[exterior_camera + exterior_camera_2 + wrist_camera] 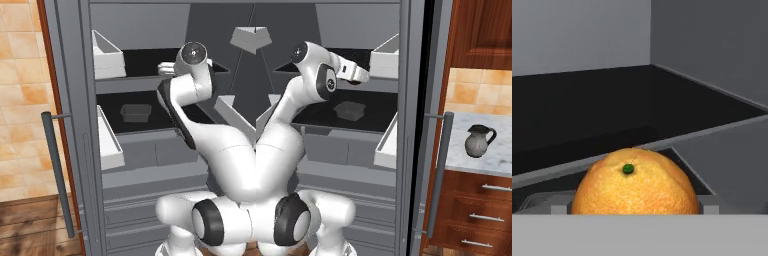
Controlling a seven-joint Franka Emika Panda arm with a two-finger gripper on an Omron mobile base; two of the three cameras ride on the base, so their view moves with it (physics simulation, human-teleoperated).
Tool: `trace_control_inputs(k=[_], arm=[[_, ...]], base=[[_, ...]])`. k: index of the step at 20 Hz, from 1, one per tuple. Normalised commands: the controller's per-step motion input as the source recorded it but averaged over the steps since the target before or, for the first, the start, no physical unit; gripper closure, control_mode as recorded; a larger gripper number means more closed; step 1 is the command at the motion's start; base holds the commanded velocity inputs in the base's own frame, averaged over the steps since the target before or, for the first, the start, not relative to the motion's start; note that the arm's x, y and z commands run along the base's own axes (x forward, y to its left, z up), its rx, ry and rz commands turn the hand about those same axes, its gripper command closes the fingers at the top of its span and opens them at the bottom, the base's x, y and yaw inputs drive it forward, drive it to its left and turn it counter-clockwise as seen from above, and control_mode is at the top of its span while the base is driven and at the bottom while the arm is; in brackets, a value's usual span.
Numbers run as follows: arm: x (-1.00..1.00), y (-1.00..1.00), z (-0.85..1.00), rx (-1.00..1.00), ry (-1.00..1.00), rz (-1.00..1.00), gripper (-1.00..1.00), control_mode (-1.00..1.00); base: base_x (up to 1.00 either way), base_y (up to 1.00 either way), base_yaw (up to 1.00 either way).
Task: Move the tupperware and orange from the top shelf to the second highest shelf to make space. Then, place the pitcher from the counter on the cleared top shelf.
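- The gripper point(634, 210) has the orange point(634, 185) between its jaws. The jaws stand wide, and the fruit fills the whole gap between them.
- In the hand view, one small grey fingertip point(559, 209) sits against one flank of the orange, and the other fingertip sits against the opposite flank.
- The orange's green stem dot faces the hand camera, a little above the middle of the fruit.
- The orange sits just in front of the grey front edge of the top shelf point(587, 110). It covers part of that edge in the hand view and is off the black board.
- In the left base view, the gripper point(165, 67) is at the height of the top shelf point(145, 60), towards its right half. The right base view shows the hand point(358, 76) at that shelf's front edge.
- The tupperware point(136, 113) stands upright one level below the top shelf, on the second highest shelf point(112, 107). It is near the middle of that board and well apart from the gripper.
- A white bin point(107, 55) hangs in front of the left end of the top shelf. Another white bin point(110, 145) hangs lower, below that end.
- The pitcher point(478, 141) stands upright on the counter point(496, 155), well to the right of the top shelf and lower than it.
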Motion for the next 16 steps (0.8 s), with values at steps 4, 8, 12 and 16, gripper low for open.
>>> trace_control_inputs(k=[4, 8, 12, 16], arm=[[-1.00, 0.31, -0.34, 0.00, 0.01, 0.16, 1.00, -1.00], [-0.89, 0.11, -0.79, 0.00, 0.00, 0.19, 1.00, -1.00], [-0.54, 0.00, -0.88, 0.00, 0.01, 0.09, 1.00, -1.00], [-0.07, 0.00, -0.81, 0.00, 0.03, 0.05, 1.00, -1.00]], base=[[0.00, 0.00, 0.00], [0.00, 0.00, 0.00], [0.00, 0.00, 0.00], [0.00, 0.00, 0.00]])
